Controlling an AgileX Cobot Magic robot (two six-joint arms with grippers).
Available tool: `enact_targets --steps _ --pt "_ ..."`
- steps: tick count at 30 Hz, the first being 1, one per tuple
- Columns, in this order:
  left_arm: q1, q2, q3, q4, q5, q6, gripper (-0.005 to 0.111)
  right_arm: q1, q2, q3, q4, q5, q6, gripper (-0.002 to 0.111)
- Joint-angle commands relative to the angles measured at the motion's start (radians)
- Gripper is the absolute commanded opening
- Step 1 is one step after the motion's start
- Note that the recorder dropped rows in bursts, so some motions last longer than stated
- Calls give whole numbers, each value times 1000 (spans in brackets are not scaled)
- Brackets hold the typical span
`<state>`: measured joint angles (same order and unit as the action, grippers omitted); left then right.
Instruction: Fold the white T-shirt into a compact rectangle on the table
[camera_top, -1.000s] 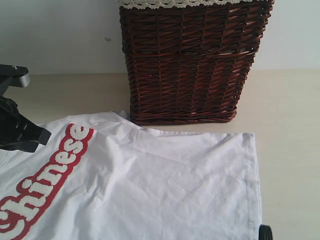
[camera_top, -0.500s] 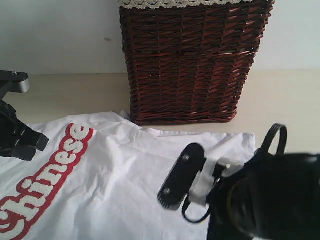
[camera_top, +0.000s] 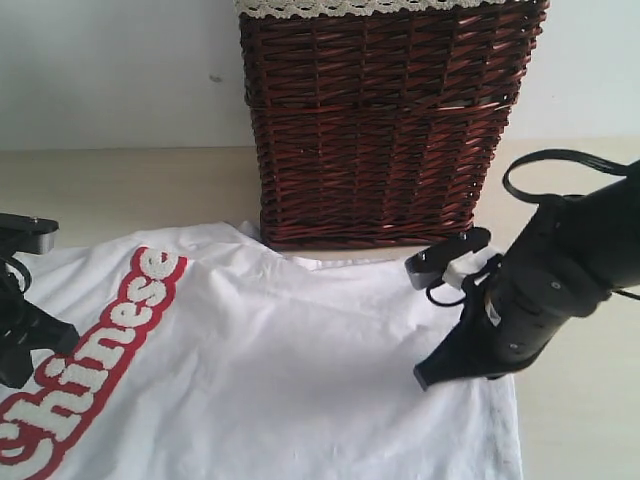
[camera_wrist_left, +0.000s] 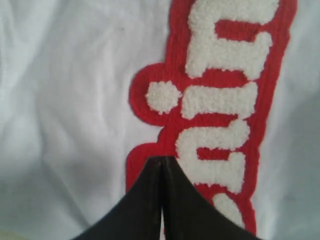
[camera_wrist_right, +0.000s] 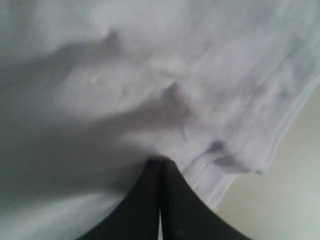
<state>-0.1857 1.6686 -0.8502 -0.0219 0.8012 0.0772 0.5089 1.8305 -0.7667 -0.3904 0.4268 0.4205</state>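
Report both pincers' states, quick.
Left pincer: closed over the shirt; grip unclear.
Right pincer: closed, pinching the shirt near its hem.

The dark wicker basket (camera_top: 380, 120) stands at the back of the counter (camera_top: 130, 190), close behind the far edge of the white T-shirt (camera_top: 280, 370), and blocks the middle, while bare counter on either side of it runs open to the wall (camera_top: 110, 60). The right arm and its looping cable fill the room over the shirt's right edge, the right hand (camera_top: 425, 378) down on the cloth with its tips closed, leaving only a narrow gap to the basket's front. The left hand (camera_top: 20, 345), also closed, sits at the shirt's left edge, and the wide stretch of cloth between the two hands lies open.
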Motion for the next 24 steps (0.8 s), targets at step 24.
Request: enact_targets --steps 24 --pt "-173 -239 -9 -204 264 603 46 -253 -221 -299 586 126 -645 24"
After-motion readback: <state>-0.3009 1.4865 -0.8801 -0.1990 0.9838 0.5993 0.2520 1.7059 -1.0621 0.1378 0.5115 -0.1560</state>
